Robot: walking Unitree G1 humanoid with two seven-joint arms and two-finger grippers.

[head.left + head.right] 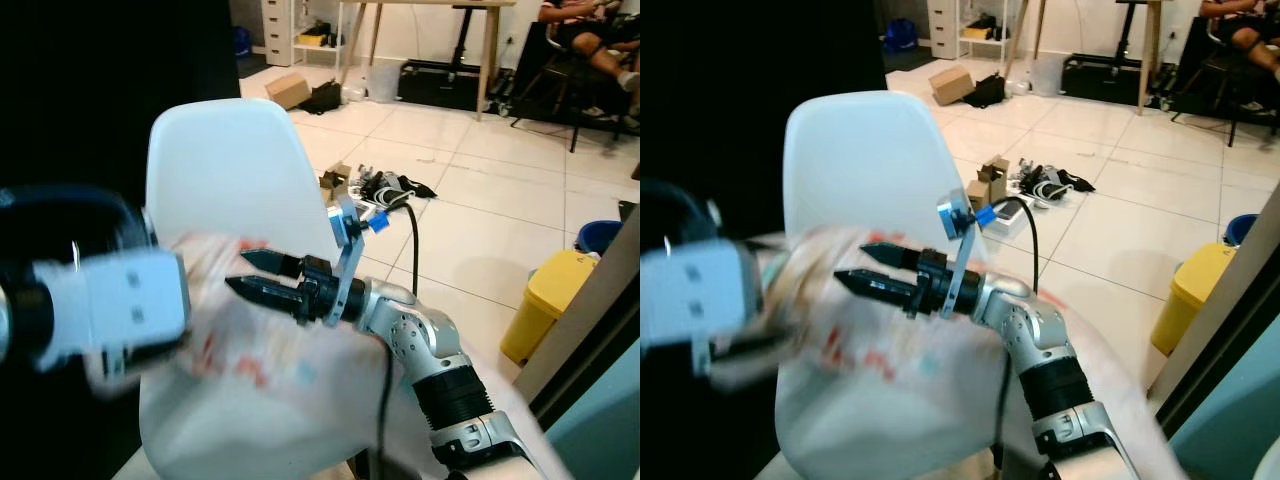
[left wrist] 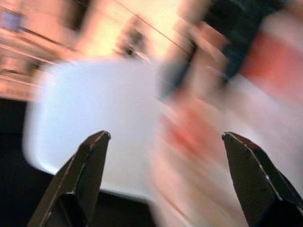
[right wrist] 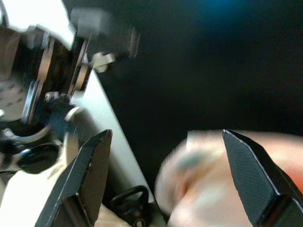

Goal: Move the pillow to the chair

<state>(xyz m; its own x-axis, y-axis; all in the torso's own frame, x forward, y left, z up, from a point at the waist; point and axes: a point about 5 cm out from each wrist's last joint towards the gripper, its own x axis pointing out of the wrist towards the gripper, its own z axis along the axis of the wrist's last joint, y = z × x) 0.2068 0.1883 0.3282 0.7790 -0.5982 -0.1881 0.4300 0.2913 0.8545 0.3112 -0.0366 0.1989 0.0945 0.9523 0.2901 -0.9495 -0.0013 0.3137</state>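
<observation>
Left arm, blurred, at the near left edge of the head views; left gripper (image 2: 163, 142) seen from its own wrist camera with both black fingers (image 2: 92, 156) spread wide and nothing between them, the smeared white-and-red pillow (image 2: 213, 142) ahead of and beyond its fingertips, the white chair (image 2: 94, 123) back ahead as well; whether it touches the pillow cannot be told. Pillow (image 1: 250, 350), white with red and blue markings, still moving in the air above the chair seat, directly under and ahead of the right gripper's tips, its left part blurred. White chair (image 1: 235, 170), moulded shell, backrest rising just behind the right gripper. Right gripper (image 1: 255, 275), two long black fingers parted a moderate way, pointing toward the robot's left, tips hovering at the pillow's upper surface and gripping nothing; contact with the fabric cannot be told. Silver right arm (image 1: 430, 350) running back from it toward the lower right, a black cable (image 1: 410, 235) looping above the wrist. Beyond the right gripper: cardboard box (image 1: 287, 90) and a clutter of small items (image 1: 375, 185) on the white tiled floor (image 1: 480, 200). Far to its right: yellow bin (image 1: 550, 300), blue container (image 1: 600, 235), and a seated person (image 1: 590, 30) at the top corner
</observation>
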